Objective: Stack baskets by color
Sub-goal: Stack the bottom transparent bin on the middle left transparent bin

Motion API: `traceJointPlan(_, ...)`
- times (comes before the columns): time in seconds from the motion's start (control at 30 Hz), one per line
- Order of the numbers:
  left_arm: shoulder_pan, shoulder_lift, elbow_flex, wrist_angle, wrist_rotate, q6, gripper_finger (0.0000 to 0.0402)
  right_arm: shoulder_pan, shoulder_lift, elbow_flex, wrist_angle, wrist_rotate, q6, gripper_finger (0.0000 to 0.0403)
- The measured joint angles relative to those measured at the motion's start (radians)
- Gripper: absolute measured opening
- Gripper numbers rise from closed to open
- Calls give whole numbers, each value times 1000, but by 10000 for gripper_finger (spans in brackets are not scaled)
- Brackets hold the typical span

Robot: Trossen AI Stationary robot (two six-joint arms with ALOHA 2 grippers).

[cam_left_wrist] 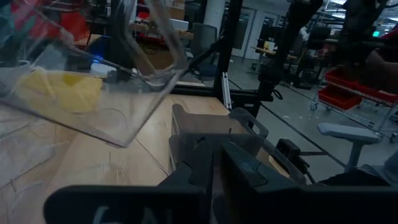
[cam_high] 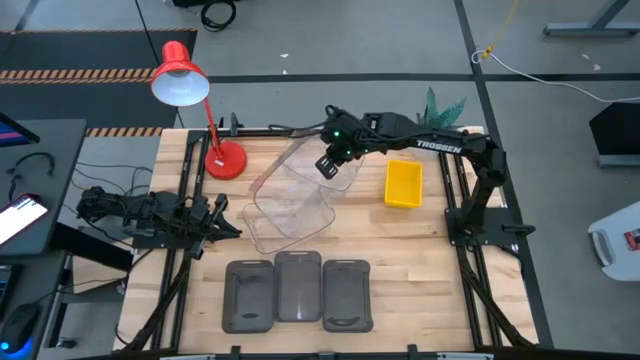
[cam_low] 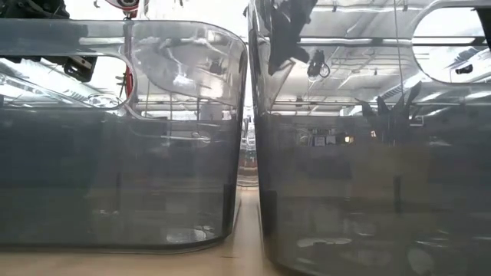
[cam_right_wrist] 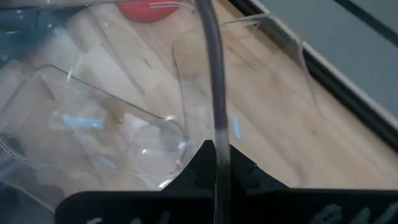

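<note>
Clear basket held (cam_high: 300,165): see-through plastic, pinched by its wall in the right gripper (cam_high: 329,165), lifted and tilted near the counter's far edge, beside the red lamp's base (cam_high: 225,160).
Right gripper: closed on that wall; the right wrist view shows the thin clear wall (cam_right_wrist: 214,112) running between the two dark fingers.
Clear basket below (cam_high: 288,215): lies mid-counter, under and just in front of the held one; whether more than one is nested there I cannot tell.
Left gripper (cam_high: 222,218): closed on nothing, parked at the counter's left edge, waiting.
Yellow baskets (cam_high: 403,184): one yellow shape toward the far right corner, likely already stacked.
Dark grey baskets (cam_high: 298,292): three side by side along the near edge, not stacked.
Done so far, judged: yellow probably finished; clear stack under way.
Left to do, judged: seat the held clear basket into the one below, then nest the three grey ones.
</note>
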Motion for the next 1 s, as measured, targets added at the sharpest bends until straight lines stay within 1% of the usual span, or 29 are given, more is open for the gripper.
traceJointPlan(0.07,0,0,0,0,0,0,30,17,0,0,-5,11,53,6)
traceJointPlan(0.2,0,0,0,0,0,0,35,60,0,0,-4,74,155,6)
traceJointPlan(0.27,0,0,0,0,0,0,38,81,0,0,-4,84,205,6)
traceJointPlan(0.53,0,0,0,0,0,0,32,151,0,0,-8,87,396,5)
traceJointPlan(0.67,0,0,0,0,0,0,30,161,0,0,-18,48,494,5)
traceJointPlan(0.77,0,0,0,0,0,0,34,166,0,0,-34,41,552,5)
traceJointPlan(0.87,0,0,0,0,0,0,38,171,0,0,-54,31,588,5)
traceJointPlan(1.0,0,0,0,0,0,0,38,171,0,0,-62,33,582,5)
